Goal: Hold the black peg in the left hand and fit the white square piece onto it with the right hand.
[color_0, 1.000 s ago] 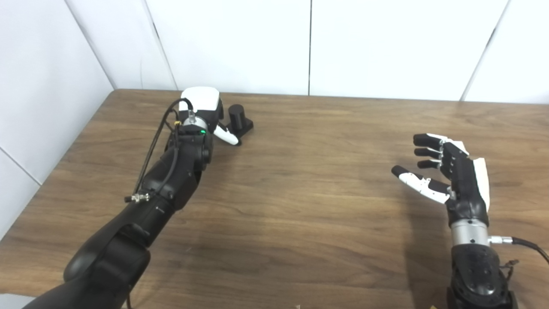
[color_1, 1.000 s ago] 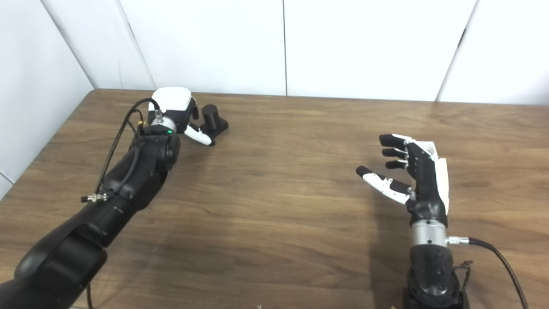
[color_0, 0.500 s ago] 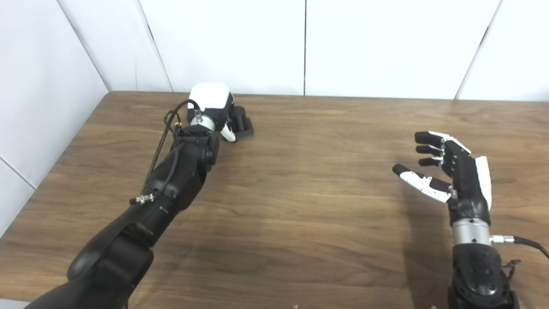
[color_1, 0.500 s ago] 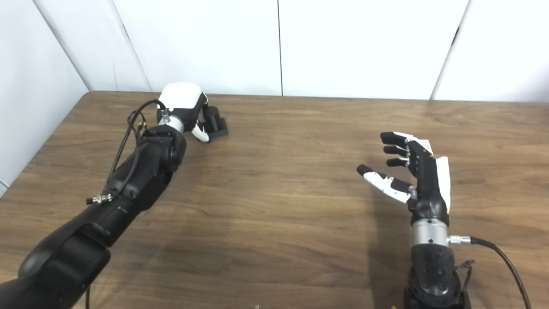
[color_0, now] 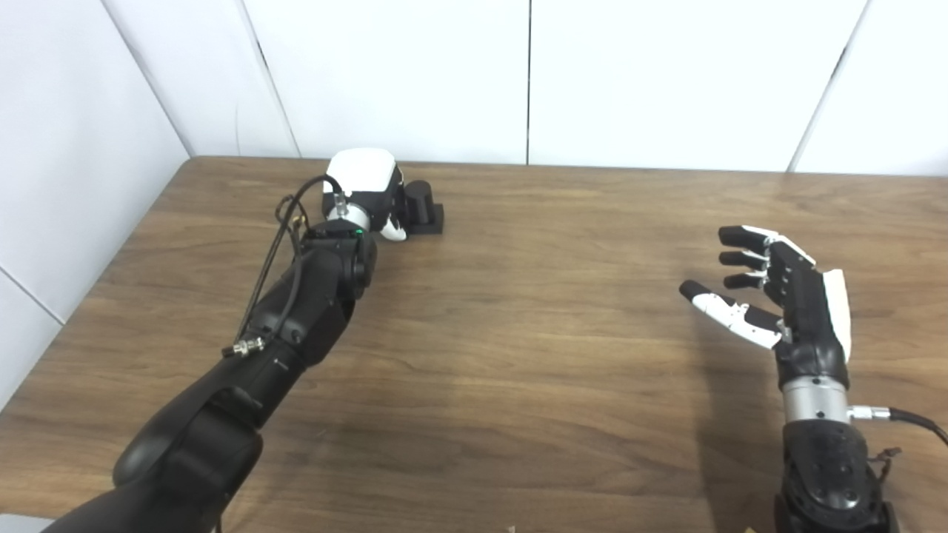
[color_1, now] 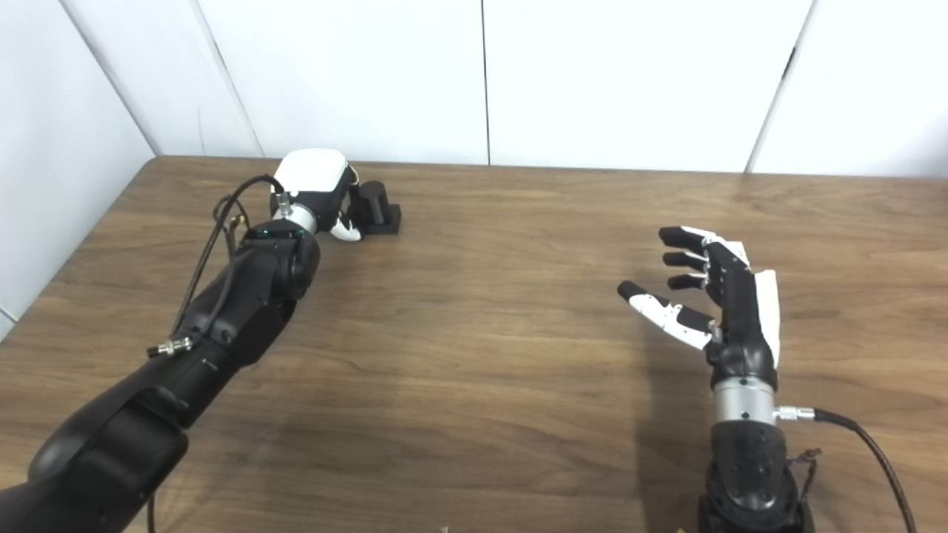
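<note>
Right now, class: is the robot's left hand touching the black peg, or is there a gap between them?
Cannot tell. In both eye views the left hand sits right against the black peg, and its white back hides the fingers, so neither contact nor gap shows plainly.

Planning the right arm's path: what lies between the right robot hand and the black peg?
Only bare wooden table. Both eye views show nothing between the open right robot hand and the black peg, beside the left robot hand.

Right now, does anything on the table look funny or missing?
Yes. The white square piece is nowhere in view. Only the black peg on its flat base sits on the wooden table, at the left hand. The right hand hovers open and holds nothing.
</note>
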`<state>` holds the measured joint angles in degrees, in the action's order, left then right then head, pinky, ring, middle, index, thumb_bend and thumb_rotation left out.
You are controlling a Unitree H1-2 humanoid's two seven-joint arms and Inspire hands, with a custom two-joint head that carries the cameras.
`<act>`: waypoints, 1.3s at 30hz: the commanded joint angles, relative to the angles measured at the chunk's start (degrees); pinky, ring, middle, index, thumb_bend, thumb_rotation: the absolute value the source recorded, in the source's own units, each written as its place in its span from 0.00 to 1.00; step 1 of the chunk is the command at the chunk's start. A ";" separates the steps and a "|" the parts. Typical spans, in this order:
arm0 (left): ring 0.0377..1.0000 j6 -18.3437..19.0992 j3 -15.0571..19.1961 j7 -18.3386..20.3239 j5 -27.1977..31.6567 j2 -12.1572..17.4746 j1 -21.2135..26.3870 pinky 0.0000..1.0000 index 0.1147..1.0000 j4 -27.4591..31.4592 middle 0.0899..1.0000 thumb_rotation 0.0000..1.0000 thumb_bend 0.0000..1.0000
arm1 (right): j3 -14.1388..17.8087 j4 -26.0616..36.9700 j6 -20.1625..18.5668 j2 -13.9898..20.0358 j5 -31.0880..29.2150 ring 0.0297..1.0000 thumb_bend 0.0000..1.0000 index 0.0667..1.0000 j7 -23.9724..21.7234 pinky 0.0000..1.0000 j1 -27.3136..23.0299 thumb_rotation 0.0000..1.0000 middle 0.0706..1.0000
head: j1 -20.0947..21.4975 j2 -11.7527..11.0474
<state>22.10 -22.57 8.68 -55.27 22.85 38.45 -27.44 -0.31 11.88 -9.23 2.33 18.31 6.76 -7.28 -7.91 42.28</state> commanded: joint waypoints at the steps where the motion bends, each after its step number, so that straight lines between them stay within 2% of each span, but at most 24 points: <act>1: 0.85 -1.93 0.88 -1.27 2.09 1.51 0.44 0.89 0.42 -0.37 0.79 0.07 0.52 | 0.19 2.28 0.72 -0.23 0.05 0.66 0.69 0.64 0.40 0.55 -1.68 0.15 0.70 | -0.03 0.02; 6: 0.88 -7.13 1.69 -0.41 6.99 2.16 0.06 0.93 0.42 -0.16 0.82 0.06 0.52 | 0.12 2.42 0.70 -0.08 0.12 0.66 0.68 0.65 0.27 0.55 -1.57 0.15 0.70 | 0.63 0.02; 12: 0.89 -10.31 0.91 1.43 9.25 2.89 -0.33 0.95 0.42 2.04 0.84 0.07 0.52 | 0.10 2.80 0.49 -0.06 0.35 0.66 0.68 0.65 0.38 0.56 -1.60 0.14 0.70 | 1.26 0.20; 18: 0.91 -10.90 0.58 3.93 10.59 3.10 -1.13 0.97 0.42 5.73 0.85 0.07 0.52 | 0.34 2.95 -0.15 -0.34 -0.19 0.67 0.68 0.64 0.38 0.57 -1.88 0.12 0.69 | 1.40 0.20; 22: 0.91 -11.73 0.13 5.14 11.02 3.22 -2.02 0.95 0.42 8.88 0.85 0.07 0.52 | 0.30 2.79 0.41 -0.11 -0.08 0.68 0.68 0.65 0.44 0.59 -2.06 0.12 0.69 | 1.48 0.16; 28: 0.90 -12.31 -0.02 7.10 11.04 3.02 -3.80 0.92 0.42 14.09 0.84 0.07 0.52 | 0.53 2.82 0.16 -0.08 -0.10 0.66 0.68 0.64 0.52 0.56 -2.25 0.11 0.68 | 1.74 0.14; 39: 0.90 -13.76 0.17 10.68 12.50 1.43 -8.03 0.91 0.42 24.59 0.84 0.07 0.52 | 1.14 3.17 -0.05 -0.41 -0.68 0.66 0.68 0.64 0.63 0.57 -2.46 0.09 0.68 | 2.50 0.40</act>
<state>9.35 -22.88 19.29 -43.14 24.02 29.06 -6.10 0.47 12.55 -10.49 2.25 18.10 6.83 -7.40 -5.36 42.63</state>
